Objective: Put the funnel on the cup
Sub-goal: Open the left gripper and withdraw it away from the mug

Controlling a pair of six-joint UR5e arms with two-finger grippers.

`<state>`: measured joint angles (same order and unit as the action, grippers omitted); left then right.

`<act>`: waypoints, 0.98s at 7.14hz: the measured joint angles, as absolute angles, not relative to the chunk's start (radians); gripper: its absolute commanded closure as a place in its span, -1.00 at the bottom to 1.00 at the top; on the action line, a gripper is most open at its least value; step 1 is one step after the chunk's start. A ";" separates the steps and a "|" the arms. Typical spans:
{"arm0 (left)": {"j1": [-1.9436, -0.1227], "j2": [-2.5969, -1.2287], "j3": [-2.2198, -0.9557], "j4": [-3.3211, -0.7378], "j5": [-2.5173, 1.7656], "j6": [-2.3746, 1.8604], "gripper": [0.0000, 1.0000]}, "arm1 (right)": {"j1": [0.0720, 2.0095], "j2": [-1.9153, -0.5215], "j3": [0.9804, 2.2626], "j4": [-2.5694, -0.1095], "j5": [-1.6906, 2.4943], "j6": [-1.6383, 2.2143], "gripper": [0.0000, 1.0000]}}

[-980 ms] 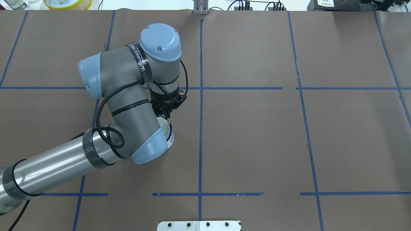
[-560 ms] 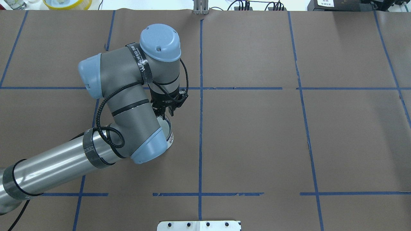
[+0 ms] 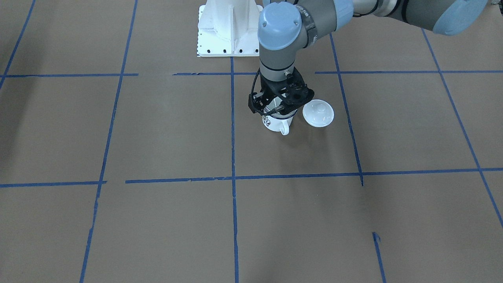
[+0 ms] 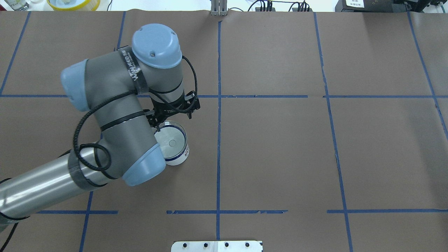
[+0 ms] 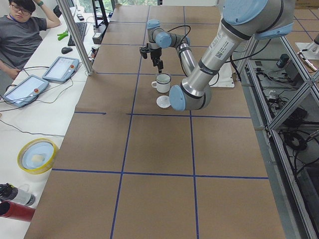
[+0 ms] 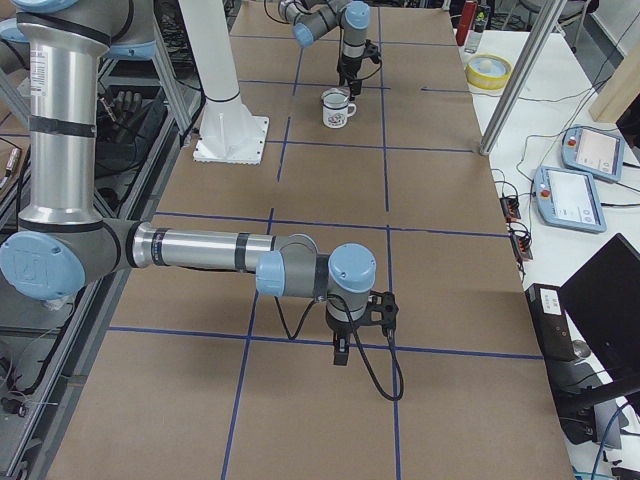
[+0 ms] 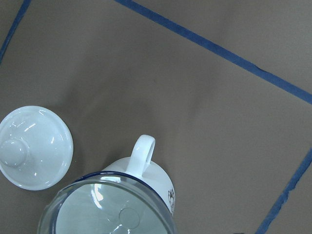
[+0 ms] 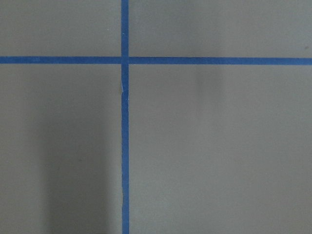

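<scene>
Resting on cup [image 7: 152,178] rim: clear funnel [image 7: 109,210], white lid [image 7: 35,147] just beside

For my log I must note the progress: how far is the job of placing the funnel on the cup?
Done: the funnel sits on the cup. In hand: nothing visible; the left end effector hangs above them, apart. Left: probably only withdrawing the arm.

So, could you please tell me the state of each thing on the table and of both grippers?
funnel: seated in the cup's mouth, not gripped.
cup: upright, carrying the funnel.
lid: off, lying knob-up beside the cup.
left gripper: open, above the cup.
right gripper: hanging over the table; open.
</scene>
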<state>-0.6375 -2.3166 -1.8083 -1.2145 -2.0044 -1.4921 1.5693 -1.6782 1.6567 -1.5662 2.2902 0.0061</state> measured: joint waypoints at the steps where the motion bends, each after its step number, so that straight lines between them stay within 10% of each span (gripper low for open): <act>1: -0.679 -2.235 -1.927 -1.228 -2.005 -1.397 -1.00 | 1.569 -1.678 1.657 -1.566 2.290 0.006 -1.00; 4: -0.920 -1.936 -2.088 -1.411 -2.070 -0.994 -1.00 | 1.569 -1.678 1.656 -1.566 2.290 0.006 -1.00; 7: -1.210 -1.598 -1.991 -1.699 -2.235 -0.509 -1.00 | 1.569 -1.678 1.656 -1.566 2.290 0.006 -1.00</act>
<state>-1.2102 -1.5981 -1.9908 -1.6993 -2.2349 -0.5093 1.5693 -1.6782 1.6560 -1.5662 2.2902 0.0061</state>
